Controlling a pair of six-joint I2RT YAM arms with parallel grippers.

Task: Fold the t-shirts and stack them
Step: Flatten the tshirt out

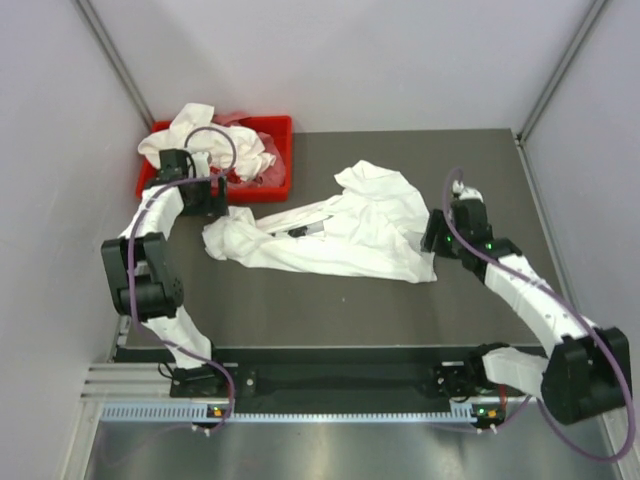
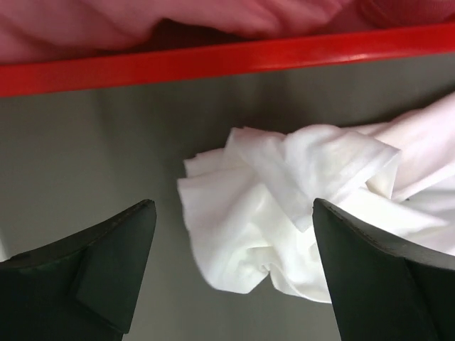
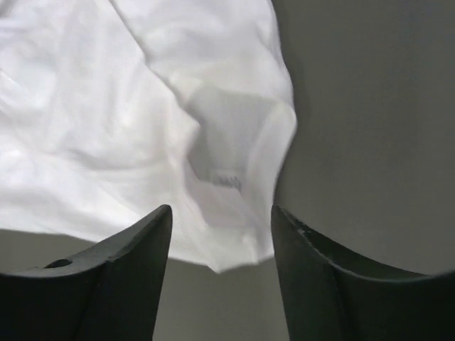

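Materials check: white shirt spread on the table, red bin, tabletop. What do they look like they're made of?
White shirt: thin soft fabric, probably cotton, matte; it crumples into fine folds, and a label seems to show through near the hem.
Red bin: likely moulded plastic, smooth, with a slight sheen along the rim.
Tabletop: dark grey, matte, no glare; material unclear, perhaps a mat or laminate.

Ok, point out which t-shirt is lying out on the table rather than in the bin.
The crumpled white t-shirt stretched across the middle of the dark table. The other shirts are heaped in the red bin at the far left corner.
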